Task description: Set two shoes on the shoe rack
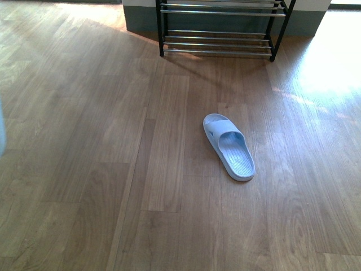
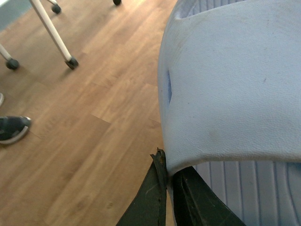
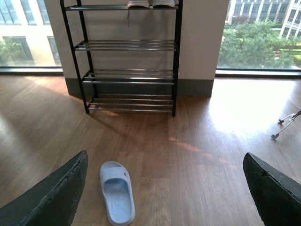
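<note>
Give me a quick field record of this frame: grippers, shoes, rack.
left gripper: shut on the strap of a pale blue slide, held off the floor
right gripper: open, empty
second slide: sole down on the wood floor, short of the rack
shoe rack: against the wall; three lower shelves bare
top-shelf shoes: only white soles in view

an office-like room: wood-plank floor [image 1: 84, 169], big windows [image 3: 258, 37] facing buildings [image 3: 19, 23], caster-footed furniture legs [image 2: 56, 37], shoe rack [image 3: 129, 45] against the wall [image 3: 197, 47].

Shoe rack [image 1: 216, 39] cut off at top edge
</note>
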Robot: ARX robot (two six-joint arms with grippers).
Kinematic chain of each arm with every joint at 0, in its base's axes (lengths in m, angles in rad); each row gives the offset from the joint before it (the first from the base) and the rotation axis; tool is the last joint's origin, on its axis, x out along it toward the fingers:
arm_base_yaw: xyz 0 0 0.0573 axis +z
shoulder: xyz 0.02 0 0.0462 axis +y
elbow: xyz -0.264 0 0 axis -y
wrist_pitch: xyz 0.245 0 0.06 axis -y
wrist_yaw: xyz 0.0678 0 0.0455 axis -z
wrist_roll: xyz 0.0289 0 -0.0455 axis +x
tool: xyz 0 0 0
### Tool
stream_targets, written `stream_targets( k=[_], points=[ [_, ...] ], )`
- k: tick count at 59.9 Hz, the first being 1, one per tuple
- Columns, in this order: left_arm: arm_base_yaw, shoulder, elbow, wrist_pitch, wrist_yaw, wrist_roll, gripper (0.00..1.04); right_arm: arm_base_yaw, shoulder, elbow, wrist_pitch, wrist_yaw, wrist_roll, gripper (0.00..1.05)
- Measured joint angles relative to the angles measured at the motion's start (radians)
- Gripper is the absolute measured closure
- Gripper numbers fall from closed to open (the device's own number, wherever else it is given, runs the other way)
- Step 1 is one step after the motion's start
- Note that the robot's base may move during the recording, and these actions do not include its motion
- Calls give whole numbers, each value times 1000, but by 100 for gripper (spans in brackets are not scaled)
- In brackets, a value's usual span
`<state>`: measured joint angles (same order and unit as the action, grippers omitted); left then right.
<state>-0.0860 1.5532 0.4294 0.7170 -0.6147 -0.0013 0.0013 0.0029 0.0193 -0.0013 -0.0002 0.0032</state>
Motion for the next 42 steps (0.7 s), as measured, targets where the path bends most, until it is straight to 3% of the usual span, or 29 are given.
stream_targets(
  k=[6, 42],
  points=[
    [-5, -109, -34, 5, -8, 44, 103, 0, 0, 0, 0, 0, 0, 9],
    [-11, -111, -41, 5, -4, 66, 103, 0, 0, 0, 0, 3, 0, 9]
  ],
)
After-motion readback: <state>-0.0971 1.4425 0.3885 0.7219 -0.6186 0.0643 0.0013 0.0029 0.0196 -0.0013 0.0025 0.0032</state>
